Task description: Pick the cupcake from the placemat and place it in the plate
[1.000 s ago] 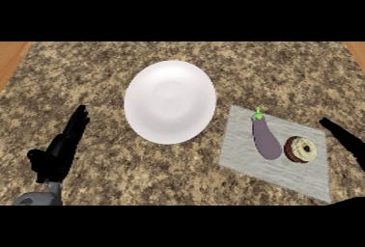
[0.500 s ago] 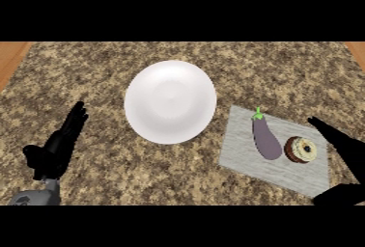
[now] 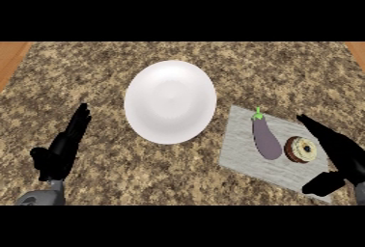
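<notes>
The cupcake (image 3: 301, 149), a small brown round with a pale top, lies on the grey placemat (image 3: 242, 157) at the right. A purple eggplant (image 3: 265, 138) with a green stem lies just left of it on the same mat. The white plate (image 3: 170, 101) sits at the counter's middle, bare. My right hand (image 3: 338, 157) is open, fingers straight, just right of the cupcake and apart from it, its thumb low over the mat's near corner. At the lower left my left hand (image 3: 63, 147) rests open with fingers up.
The speckled granite counter (image 3: 100, 67) fills the view. Wooden strips (image 3: 10, 60) show at its far left and far right edges.
My right hand has moved left and a little forward, from beyond the mat's right edge to close beside the cupcake. The left hand has barely shifted.
</notes>
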Motion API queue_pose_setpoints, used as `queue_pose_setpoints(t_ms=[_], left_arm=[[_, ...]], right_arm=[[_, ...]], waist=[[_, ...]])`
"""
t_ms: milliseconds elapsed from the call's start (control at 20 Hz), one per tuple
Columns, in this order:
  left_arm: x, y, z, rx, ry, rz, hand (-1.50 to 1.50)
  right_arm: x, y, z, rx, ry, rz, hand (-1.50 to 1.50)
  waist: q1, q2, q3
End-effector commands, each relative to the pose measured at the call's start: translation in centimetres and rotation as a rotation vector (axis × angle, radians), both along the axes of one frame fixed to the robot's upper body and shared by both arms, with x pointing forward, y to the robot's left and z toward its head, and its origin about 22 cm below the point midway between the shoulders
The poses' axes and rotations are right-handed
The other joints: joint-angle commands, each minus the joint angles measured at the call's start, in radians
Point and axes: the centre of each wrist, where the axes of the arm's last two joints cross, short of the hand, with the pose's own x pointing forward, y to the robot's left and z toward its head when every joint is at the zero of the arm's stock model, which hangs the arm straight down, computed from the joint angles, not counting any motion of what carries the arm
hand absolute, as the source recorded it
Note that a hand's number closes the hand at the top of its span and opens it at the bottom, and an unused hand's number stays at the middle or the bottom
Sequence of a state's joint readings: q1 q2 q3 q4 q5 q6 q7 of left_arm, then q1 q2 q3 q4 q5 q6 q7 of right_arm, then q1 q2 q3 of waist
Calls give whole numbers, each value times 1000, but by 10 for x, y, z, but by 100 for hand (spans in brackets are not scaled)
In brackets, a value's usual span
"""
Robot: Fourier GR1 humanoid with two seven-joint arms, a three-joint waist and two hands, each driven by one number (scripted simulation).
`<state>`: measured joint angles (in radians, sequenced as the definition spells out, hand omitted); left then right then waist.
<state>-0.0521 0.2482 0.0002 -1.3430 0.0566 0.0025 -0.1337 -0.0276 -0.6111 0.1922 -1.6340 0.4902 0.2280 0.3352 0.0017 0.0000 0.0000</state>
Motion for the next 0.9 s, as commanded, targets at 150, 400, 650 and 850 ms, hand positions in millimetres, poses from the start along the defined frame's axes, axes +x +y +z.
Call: queue_pose_setpoints(t_ms=[150, 400, 650, 850], left_arm=[[12, 7, 10, -15, 15, -23, 0], [-4, 14, 0, -13, 32, -10, 0], [-10, 15, 11, 0, 27, 8, 0], [6, 2, 1, 1, 10, -6, 0]], right_arm=[[15, -13, -21, -30, 3, -20, -150], [23, 0, -27, -6, 66, 108, 150], [6, -5, -49, 22, 29, 123, 150], [29, -9, -57, 12, -21, 121, 150]], waist=[[-1, 0, 0], [1, 0, 0], [-1, -1, 0], [0, 1, 0]])
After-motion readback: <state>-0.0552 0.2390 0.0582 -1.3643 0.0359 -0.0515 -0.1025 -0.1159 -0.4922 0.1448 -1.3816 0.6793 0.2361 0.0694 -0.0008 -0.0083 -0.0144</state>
